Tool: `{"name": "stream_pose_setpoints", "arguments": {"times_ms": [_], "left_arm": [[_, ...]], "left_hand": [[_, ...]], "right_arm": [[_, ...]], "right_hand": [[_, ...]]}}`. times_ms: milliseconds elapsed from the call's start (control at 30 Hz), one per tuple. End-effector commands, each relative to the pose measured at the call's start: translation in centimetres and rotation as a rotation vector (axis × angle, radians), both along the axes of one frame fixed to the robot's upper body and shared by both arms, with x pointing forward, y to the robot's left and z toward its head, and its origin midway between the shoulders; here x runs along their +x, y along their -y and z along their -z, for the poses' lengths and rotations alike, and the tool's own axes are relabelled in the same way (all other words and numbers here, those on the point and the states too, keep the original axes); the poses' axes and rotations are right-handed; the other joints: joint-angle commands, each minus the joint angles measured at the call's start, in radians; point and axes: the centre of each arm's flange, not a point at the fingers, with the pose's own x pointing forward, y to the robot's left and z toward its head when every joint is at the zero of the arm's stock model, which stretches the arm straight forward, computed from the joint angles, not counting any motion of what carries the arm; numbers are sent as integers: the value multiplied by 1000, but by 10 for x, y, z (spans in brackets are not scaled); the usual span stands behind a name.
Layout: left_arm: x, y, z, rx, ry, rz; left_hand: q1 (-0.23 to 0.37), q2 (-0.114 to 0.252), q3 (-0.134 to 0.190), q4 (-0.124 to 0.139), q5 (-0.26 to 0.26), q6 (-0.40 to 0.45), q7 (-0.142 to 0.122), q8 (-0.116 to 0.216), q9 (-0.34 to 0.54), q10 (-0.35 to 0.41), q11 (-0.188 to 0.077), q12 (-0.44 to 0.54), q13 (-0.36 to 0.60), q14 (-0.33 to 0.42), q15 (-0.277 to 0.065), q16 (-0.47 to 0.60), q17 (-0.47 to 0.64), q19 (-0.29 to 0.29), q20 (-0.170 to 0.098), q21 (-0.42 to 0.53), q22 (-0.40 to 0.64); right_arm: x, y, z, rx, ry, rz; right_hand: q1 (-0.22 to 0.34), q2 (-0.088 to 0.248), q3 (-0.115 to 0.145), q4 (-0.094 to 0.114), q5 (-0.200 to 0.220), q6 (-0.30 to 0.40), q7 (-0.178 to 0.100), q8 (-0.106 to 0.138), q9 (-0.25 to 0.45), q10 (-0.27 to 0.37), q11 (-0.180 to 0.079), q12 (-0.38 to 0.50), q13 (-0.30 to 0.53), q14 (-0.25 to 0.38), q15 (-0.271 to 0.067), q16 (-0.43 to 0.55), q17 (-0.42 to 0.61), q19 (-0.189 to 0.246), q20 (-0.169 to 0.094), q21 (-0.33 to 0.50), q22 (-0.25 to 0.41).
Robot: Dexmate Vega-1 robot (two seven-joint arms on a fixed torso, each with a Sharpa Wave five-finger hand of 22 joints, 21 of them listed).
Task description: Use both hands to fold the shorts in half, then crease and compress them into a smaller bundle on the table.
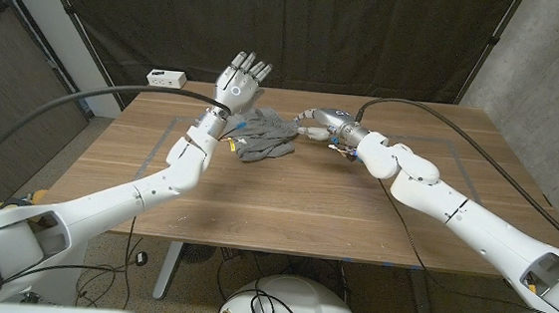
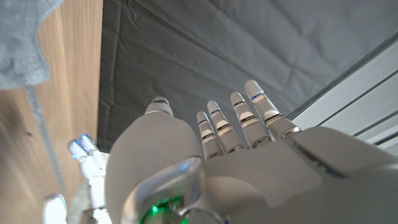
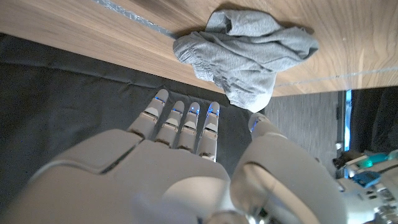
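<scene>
Fingers (image 1: 251,69) of my left hand (image 1: 239,85) are spread and raised above the worktop (image 1: 286,202), holding nothing. My right hand (image 1: 324,123) reaches low toward the crumpled grey shorts (image 1: 266,135); its fingers lie straight together, just beside the cloth, gripping nothing.

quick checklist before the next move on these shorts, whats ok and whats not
1. Shorts on the table: ok, they lie as a crumpled grey heap near the far edge.
2. Shorts folded into a neat bundle: not ok, bunched and uneven.
3. Left hand free: ok, raised above the table, fingers spread, holding nothing.
4. Right hand free: ok, it sits low beside the heap, gripping nothing.
5. Room in front of the heap for pressing: ok, bare wood.
</scene>
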Motion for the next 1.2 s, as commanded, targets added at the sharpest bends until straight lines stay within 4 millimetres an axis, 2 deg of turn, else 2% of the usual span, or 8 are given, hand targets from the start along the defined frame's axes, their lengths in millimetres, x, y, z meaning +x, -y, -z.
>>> {"name": "stream_pose_setpoints", "arguments": {"times_ms": [33, 167, 300, 600, 667, 900, 1000, 1200], "left_arm": [[-26, -26, 2, -307, -126, 199], [-27, -35, 4, -399, -173, 267], [-26, -46, 6, -509, -232, 356], [-16, -72, 8, -756, -373, 595], [-13, -76, 10, -795, -396, 656], [-2, -88, 16, -928, -501, 835], [3, -94, 19, -989, -547, 918], [18, -110, 24, -1140, -684, 1121]], "left_hand": [[-11, 0, 2, 10, -7, 8, -4, 3, 2, -7, 15, 4, 2, -6, -135, 2, 1, -5, 10, -7, 1], [-15, 3, 3, 11, -9, 4, 1, 1, 1, -13, 19, 3, 2, -10, -127, 2, 1, -11, 16, -10, 1], [-20, 9, 6, 12, -11, -1, 12, -1, 1, -24, 35, 1, 1, -23, -114, 0, 1, -17, 23, -13, 2], [-28, 30, 27, 10, -17, -25, 73, -7, 0, -58, 100, -1, 0, -58, -63, -1, 3, -45, 50, -26, 5], [-27, 34, 33, 8, -18, -26, 89, -5, 0, -60, 105, 0, 0, -62, -55, 0, 3, -53, 57, -29, 5], [-18, 40, 54, 0, -20, -27, 111, -3, 0, -65, 134, 3, 0, -74, -34, 1, 3, -73, 64, -36, 8], [-17, 40, 67, -3, -24, -34, 129, -4, 0, -78, 153, 1, 0, -91, -12, -1, 2, -94, 71, -43, 10], [-20, 36, 84, -6, -30, -58, 145, -9, -1, -110, 169, -4, -1, -135, 13, -8, 1, -129, 74, -55, 12]], "right_arm": [[8, 23, -5, 292, -71, -92], [11, 29, -7, 372, -99, -123], [13, 34, -8, 446, -114, -151], [18, 43, -10, 589, -155, -223], [20, 45, -10, 620, -152, -230], [25, 51, -8, 718, -184, -283], [28, 55, -6, 772, -197, -309], [31, 66, 0, 922, -219, -359]], "right_hand": [[9, 10, 9, -4, 10, 10, 7, 5, 3, 4, 0, 6, 0, 9, -37, -2, 1, 8, 1, 7, 1], [11, 14, 12, -6, 11, 9, 10, 5, 3, 3, 1, 6, 0, 7, -34, -3, 1, 7, 1, 7, 1], [12, 17, 14, -7, 11, 8, 14, 4, 3, 1, 3, 5, 0, 6, -33, -4, 1, 7, 1, 6, 1], [11, 23, 16, -9, 9, 2, 19, 2, 3, -4, 7, 3, 0, -1, -23, -4, 3, 3, 3, 4, 1], [9, 24, 14, -9, 7, -1, 22, 1, 3, -6, 9, 3, 0, -2, -20, -4, 5, 2, 3, 3, 1], [8, 25, 11, -13, 4, -11, 24, -2, 3, -11, 15, 2, 0, -9, -12, -3, 7, -3, 6, 1, 2], [3, 26, 8, -13, 1, -15, 25, -3, 3, -17, 16, 0, 0, -11, -10, -2, 9, -6, 6, 0, 2], [-9, 24, -1, -11, -5, -31, 28, -7, 3, -31, 23, -3, 0, -14, 2, 1, 13, -12, 9, -2, 2]]}}
